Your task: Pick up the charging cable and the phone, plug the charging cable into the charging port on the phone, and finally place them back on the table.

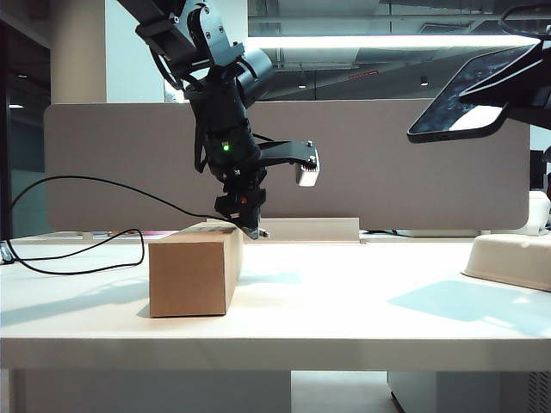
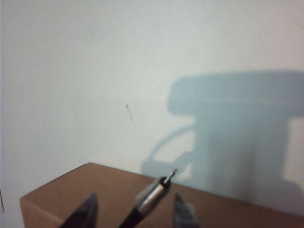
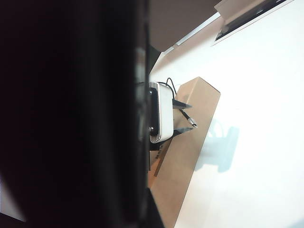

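The charging cable (image 1: 86, 181) runs in from the left across the table (image 1: 344, 301) onto the top of a cardboard box (image 1: 191, 275). Its silver plug (image 2: 153, 194) lies between the two fingers of my left gripper (image 2: 135, 195), which points down over the box's far right corner and is open; neither finger touches the plug. High at the right, my right gripper (image 1: 504, 86) is shut on the phone (image 1: 456, 103), held tilted in the air. The phone's dark body (image 3: 71, 114) fills about half of the right wrist view. The charging port is too small to make out.
A white rounded tray (image 1: 512, 258) sits at the table's right edge. A grey divider panel (image 1: 387, 172) stands along the back. The cable loops on the table left of the box (image 1: 129, 245).
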{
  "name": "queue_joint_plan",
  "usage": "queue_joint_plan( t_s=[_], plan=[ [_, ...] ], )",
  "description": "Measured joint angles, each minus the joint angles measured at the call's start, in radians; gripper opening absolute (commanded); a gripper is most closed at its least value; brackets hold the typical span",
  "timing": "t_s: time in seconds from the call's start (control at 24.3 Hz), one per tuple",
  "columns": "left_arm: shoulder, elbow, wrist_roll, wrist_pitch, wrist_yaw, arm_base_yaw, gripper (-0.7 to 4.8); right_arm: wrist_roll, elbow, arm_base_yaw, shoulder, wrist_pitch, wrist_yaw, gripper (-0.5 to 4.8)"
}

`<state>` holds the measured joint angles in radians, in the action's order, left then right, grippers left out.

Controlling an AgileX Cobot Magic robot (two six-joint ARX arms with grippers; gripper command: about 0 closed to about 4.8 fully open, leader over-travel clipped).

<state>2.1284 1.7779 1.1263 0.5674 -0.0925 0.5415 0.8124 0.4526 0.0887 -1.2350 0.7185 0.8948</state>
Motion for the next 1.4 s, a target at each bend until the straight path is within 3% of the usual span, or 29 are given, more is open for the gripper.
queue_joint_plan(
  t_s=[0.29,0.37,0.62,1.19,1.27,1.4],
  plan=[
    [0.021,0.001,0.003,-0.003,0.001,0.001,1.66,0.0,0.0,0.0,0.0,0.0,0.0,-0.05],
    [0.024,0.002,0.003,-0.002,0.002,0.002,1.19,0.0,0.0,0.0,0.0,0.0,0.0,-0.05],
    [0.025,0.001,0.003,0.024,-0.058,0.002,1.19,0.0,0.0,0.0,0.0,0.0,0.0,-0.05],
    [0.025,0.001,0.008,0.026,-0.012,0.026,1.22,0.0,0.0,0.0,0.0,0.0,0.0,-0.05],
    [0.025,0.001,0.037,-0.012,0.0,0.05,1.55,0.0,0.0,0.0,0.0,0.0,0.0,-0.05],
    [0.026,0.001,0.115,-0.057,0.006,0.072,2.51,0.0,0.0,0.0,0.0,0.0,-0.002,-0.05]
  ],
)
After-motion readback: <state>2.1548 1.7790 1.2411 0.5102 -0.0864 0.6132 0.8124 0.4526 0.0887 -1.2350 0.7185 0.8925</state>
